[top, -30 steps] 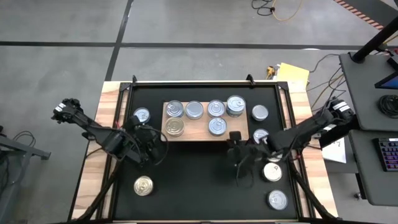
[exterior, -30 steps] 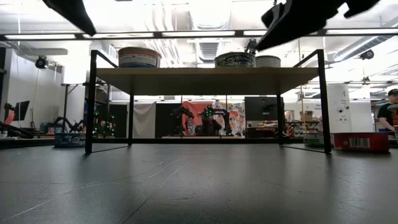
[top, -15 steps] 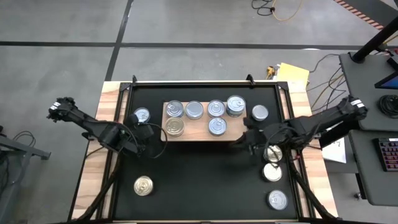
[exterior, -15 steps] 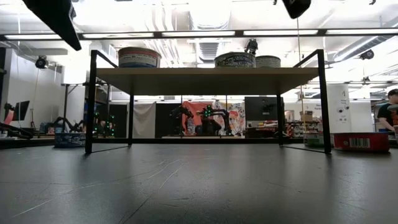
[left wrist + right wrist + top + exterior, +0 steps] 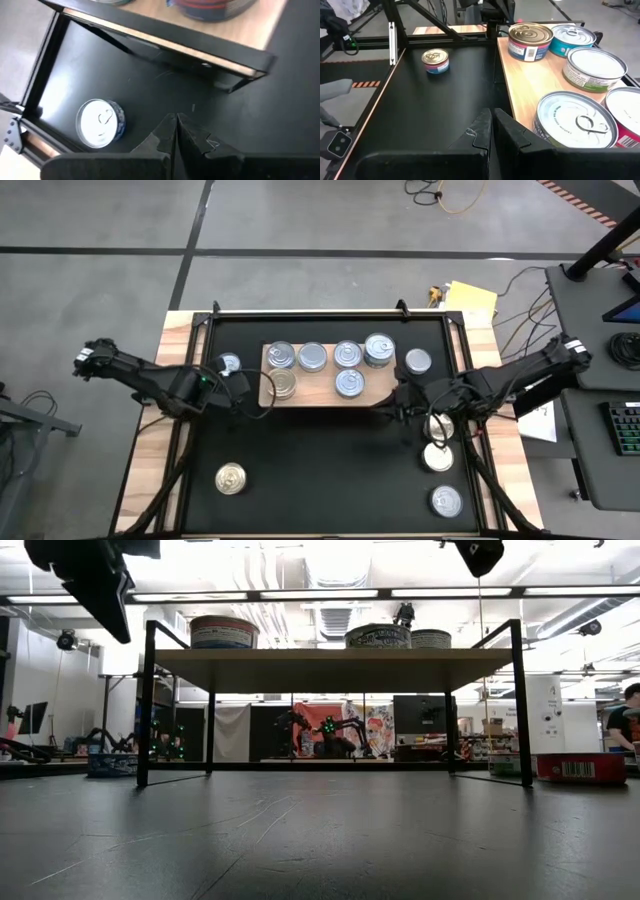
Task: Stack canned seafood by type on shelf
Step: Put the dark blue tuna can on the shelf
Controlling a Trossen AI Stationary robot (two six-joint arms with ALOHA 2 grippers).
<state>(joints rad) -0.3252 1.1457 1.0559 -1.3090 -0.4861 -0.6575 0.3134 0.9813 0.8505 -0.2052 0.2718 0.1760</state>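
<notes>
Left gripper (image 5: 243, 383) now beside shelf (image 5: 385, 392)

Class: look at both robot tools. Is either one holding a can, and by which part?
Neither. The left tool and right tool are both shut on nothing.

Yellow pad (image 5: 470, 300), perhaps; keyboard (image 5: 625, 425).

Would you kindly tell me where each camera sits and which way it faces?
High: overhead, facing down; both arms, shelf.
Low: tabletop height, looking under the shelf; arm parts at top.
Left wrist: left gripper shut, blue-sided can beyond.
Right wrist: right gripper shut beside the shelf.
Every view shows the shelf.
</notes>
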